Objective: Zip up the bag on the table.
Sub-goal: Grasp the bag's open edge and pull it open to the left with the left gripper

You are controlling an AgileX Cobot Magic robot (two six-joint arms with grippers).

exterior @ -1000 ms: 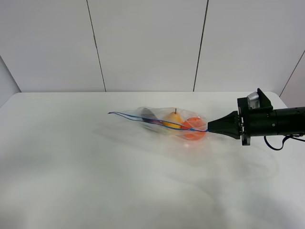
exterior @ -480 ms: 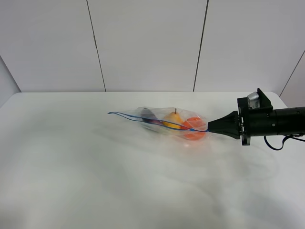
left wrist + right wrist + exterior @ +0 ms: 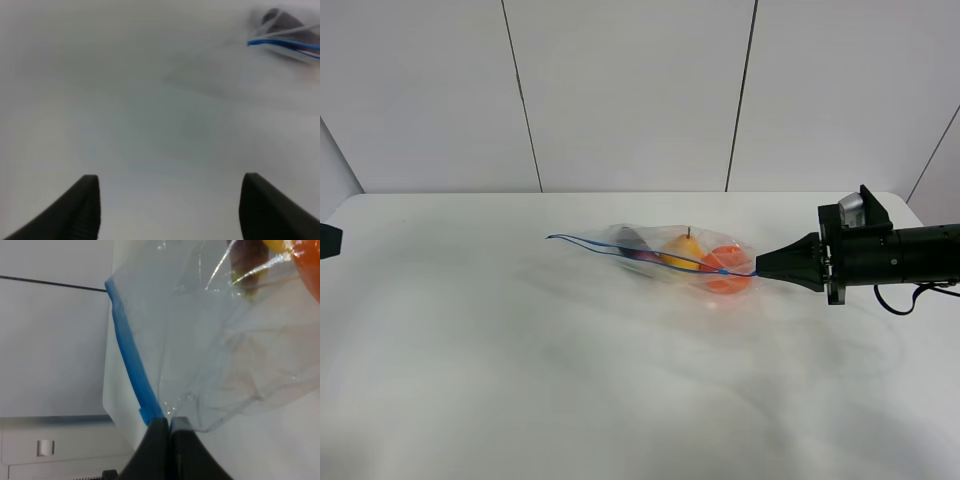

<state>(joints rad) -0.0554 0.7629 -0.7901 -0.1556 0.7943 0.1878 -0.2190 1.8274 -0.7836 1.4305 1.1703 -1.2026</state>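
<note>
Shows the wide white surface; bears the clear bag right of centre, toward the far edge, lying on its side; at the bag's right end, right hand pressed fully shut, pinching the corner where the blue zipper strip ends; well apart from the bag's other tip, left hand spread wide over bare surface, gripping nothing; inside the bag, orange fruit nearest the right hand, then yellow fruit, then purple eggplant.
</note>
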